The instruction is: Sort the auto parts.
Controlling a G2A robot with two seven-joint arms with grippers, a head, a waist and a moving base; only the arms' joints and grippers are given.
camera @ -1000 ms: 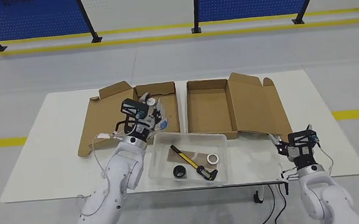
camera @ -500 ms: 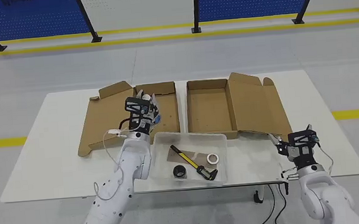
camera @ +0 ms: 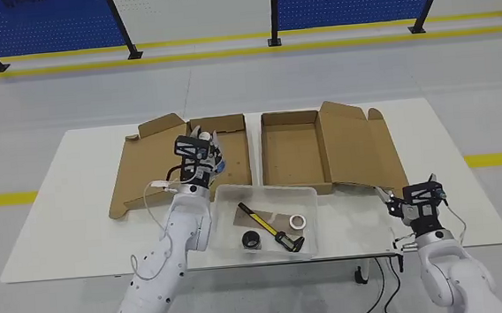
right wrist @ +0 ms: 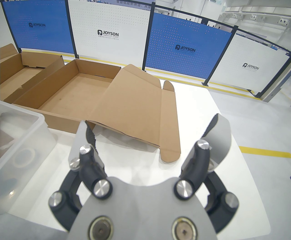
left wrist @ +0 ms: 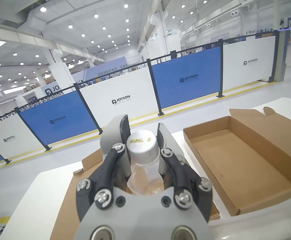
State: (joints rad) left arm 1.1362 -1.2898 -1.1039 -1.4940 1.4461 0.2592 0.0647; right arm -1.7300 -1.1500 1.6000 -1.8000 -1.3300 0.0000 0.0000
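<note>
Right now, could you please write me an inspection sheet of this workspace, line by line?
Surface: white table, carrying two boxes and a bin.
Job's things: left cardboard box and right cardboard box, both open; clear bin at the near edge, holding a yellow-handled tool, a black ring, a white roll and a black tool; white-capped bottle.
Clutter: nothing seen.
Grippers: left gripper shut on the bottle, above the left cardboard box; right gripper open, holding nothing, over the table's right near corner.
Cables: thin loop beside the left arm; dark cables below the table's near edge.
Surroundings: blue and white fence panels; yellow floor line.
</note>
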